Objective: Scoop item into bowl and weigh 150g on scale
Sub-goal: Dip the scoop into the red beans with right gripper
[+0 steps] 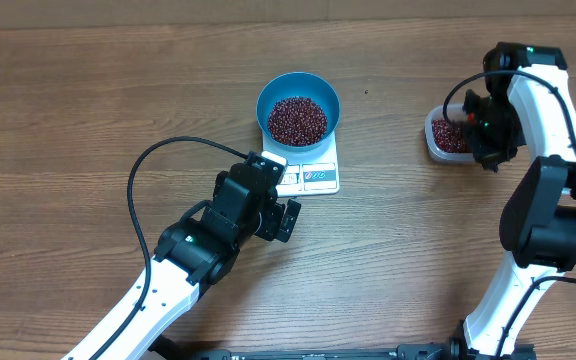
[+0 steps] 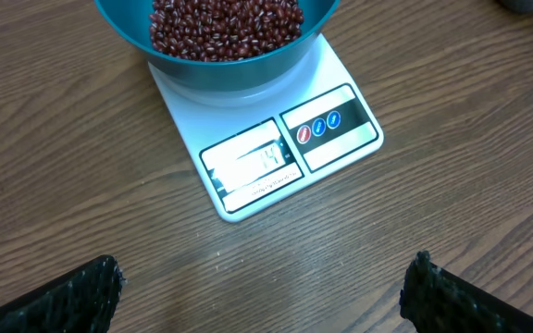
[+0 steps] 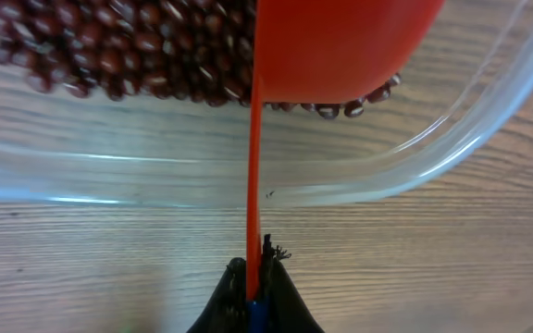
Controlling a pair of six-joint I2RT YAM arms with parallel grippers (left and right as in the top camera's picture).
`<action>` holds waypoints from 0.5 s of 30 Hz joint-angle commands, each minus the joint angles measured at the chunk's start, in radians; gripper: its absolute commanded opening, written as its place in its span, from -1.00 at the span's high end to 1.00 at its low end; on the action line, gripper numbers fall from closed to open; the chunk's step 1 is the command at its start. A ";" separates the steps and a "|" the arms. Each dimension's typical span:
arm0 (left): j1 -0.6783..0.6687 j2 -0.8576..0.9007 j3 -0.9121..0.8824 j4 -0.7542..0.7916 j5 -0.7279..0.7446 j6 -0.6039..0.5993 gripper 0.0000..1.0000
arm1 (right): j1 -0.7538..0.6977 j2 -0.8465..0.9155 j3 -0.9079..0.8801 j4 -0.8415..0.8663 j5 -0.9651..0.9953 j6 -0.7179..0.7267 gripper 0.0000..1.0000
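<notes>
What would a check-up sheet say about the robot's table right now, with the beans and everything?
Surface: wooden table, bare wood, no spills seen.
Job's things: blue bowl sits on the white scale and holds a pile of beans; the display is too glary to read fully. At the right, a clear container holds more beans, with the red scoop over them.
Clutter: nothing seen.
Grippers: left gripper open and empty, near the scale's display edge; right gripper shut on the scoop's handle.
Cables: black cable loops out from the left arm; second cable on the right arm.
Surroundings: nothing seen.
</notes>
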 commanded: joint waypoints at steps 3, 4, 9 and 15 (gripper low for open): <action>0.006 0.004 0.005 0.000 -0.012 0.012 -0.99 | 0.001 0.005 -0.027 0.008 0.028 0.023 0.93; 0.006 0.004 0.005 0.000 -0.012 0.012 -0.99 | 0.003 0.005 -0.027 0.008 0.017 0.022 0.93; 0.006 0.004 0.005 0.000 -0.012 0.012 -0.99 | 0.029 0.005 -0.027 0.000 -0.062 0.010 0.93; 0.006 0.004 0.005 0.000 -0.012 0.012 -0.98 | 0.080 0.005 -0.027 -0.022 -0.073 -0.008 0.93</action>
